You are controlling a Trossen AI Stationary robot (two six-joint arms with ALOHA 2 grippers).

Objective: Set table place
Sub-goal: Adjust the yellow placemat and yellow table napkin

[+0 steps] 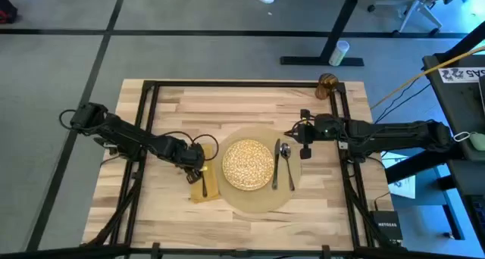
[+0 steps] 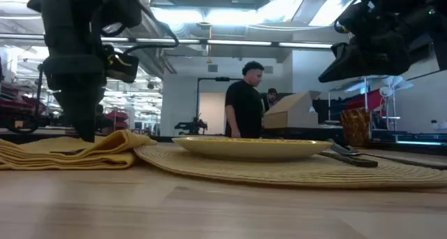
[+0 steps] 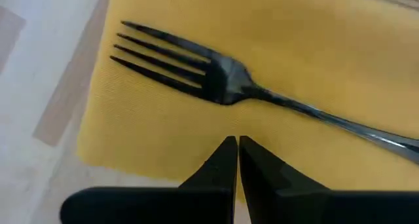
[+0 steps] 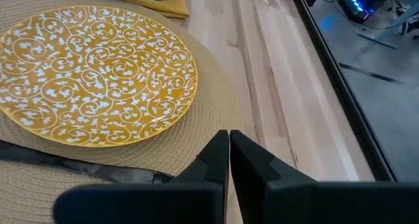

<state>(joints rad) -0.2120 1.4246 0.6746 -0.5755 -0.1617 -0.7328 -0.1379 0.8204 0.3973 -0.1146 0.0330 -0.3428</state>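
From above, the plate [image 1: 248,164] centres the placemat [image 1: 261,199]; fork [image 1: 204,182] on napkin [image 1: 211,189] left of it, glass [image 1: 327,85] far off.

Wrist views: left gripper [image 3: 237,160] and right gripper [image 4: 229,152] are closed, empty. The right should open wide, then fetch the glass upright.

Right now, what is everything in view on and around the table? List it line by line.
table: one, light wood strips, black rails.
placemat: one, tan, round, centre of the table.
plate: one, yellow patterned, on the placemat.
napkin: one, mustard yellow, left of the placemat.
fork: one, dark, lying on the napkin.
spoon and knife: one each, dark, on the placemat right of the plate.
glass: one, amber, far right corner.
people: two, one in a black shirt, in the room behind.
left gripper: jaws shut, over the napkin.
right gripper: jaws shut, near the placemat's right edge.
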